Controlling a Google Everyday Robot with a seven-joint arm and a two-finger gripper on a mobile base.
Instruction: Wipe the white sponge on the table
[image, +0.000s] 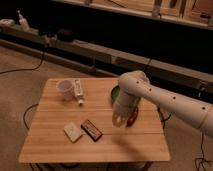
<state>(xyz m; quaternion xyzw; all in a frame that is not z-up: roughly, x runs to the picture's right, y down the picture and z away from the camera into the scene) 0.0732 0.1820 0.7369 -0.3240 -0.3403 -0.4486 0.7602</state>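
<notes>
The white sponge (73, 131) lies flat on the light wooden table (95, 142), at the front left of the top. A dark brown-red packet (91, 129) lies just to its right. My gripper (118, 120) hangs from the white arm over the right middle of the table, well to the right of the sponge and apart from it. It points down toward the tabletop.
A white cup (65, 89) and a white tube (78, 91) stand at the back left. A green bowl (115, 93) sits at the back behind my arm. A red object (132, 118) lies beside the gripper. A dark bench with cables runs behind the table.
</notes>
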